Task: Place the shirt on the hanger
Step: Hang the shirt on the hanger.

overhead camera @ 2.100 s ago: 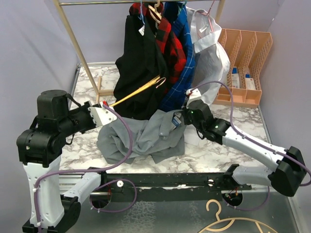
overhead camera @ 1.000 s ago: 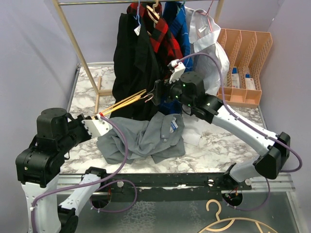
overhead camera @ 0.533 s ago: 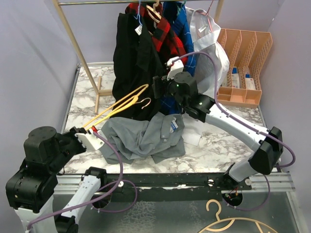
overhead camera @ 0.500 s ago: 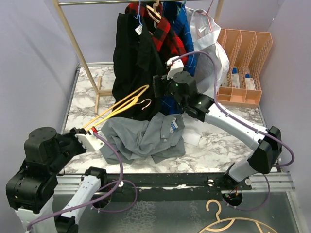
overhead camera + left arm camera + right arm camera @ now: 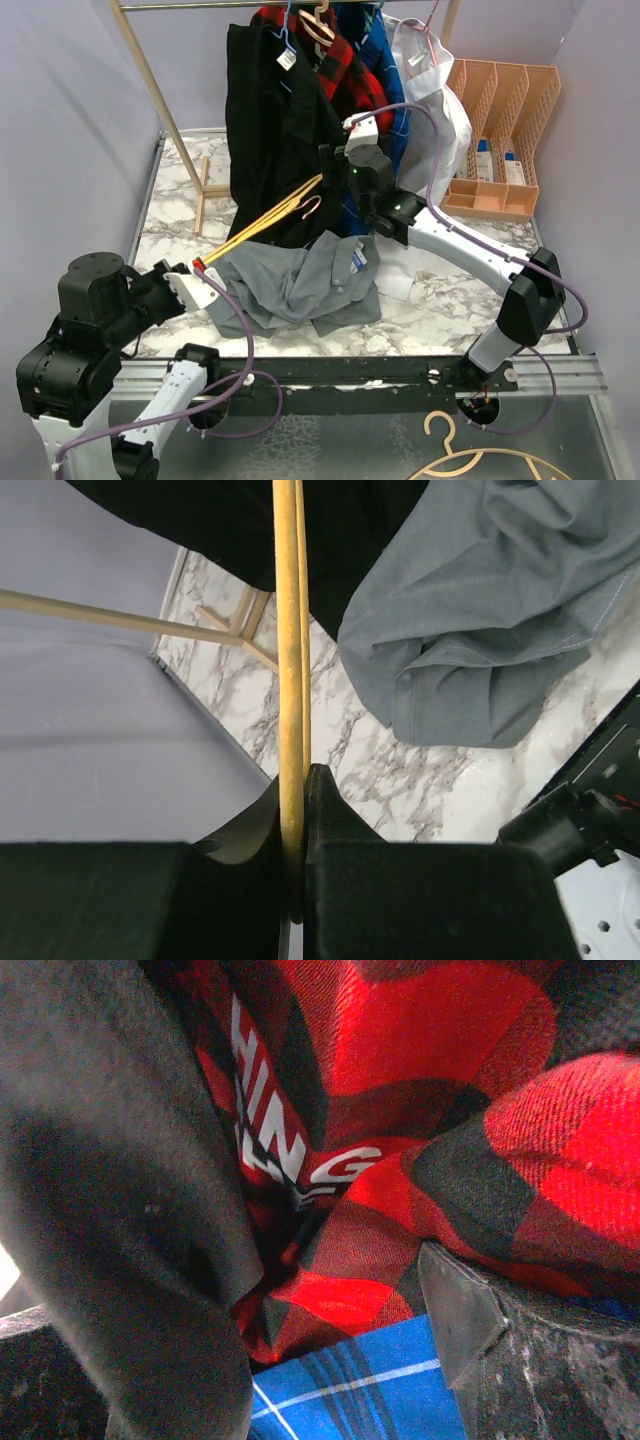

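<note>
Clamping hanger (image 5: 288,630), left gripper (image 5: 296,790) beside shirt (image 5: 500,630).

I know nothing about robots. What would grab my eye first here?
A thin yellow-gold clothes hanger juts diagonally from the shut left gripper toward the wooden clothes rack. Close by, a crumpled light-grey button-up shirt lies on the marble table. The right gripper, open, pokes into the hanging red-and-black plaid garment.
</note>
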`<move>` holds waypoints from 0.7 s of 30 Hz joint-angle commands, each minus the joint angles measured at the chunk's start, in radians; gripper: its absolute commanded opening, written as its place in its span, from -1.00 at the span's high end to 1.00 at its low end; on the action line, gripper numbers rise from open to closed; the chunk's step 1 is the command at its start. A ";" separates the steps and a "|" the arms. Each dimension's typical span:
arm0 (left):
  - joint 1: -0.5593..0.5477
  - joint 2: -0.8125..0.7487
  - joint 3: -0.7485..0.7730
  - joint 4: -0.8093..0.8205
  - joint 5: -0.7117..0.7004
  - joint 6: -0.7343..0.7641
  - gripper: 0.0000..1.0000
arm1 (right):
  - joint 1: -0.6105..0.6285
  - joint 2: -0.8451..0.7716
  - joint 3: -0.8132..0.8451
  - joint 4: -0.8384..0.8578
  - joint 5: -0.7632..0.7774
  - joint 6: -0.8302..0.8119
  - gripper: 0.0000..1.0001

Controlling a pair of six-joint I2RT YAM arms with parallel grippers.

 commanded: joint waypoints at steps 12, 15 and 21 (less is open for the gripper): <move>-0.112 0.042 0.022 0.024 0.115 -0.155 1.00 | -0.123 -0.040 0.056 0.097 -0.164 -0.036 -0.96; -0.125 0.035 -0.014 0.022 0.109 -0.153 1.00 | -0.123 -0.086 0.055 0.051 -0.255 -0.036 -0.98; -0.145 0.047 -0.054 0.024 0.123 -0.145 1.00 | -0.123 -0.155 0.059 -0.007 -0.322 -0.045 -0.99</move>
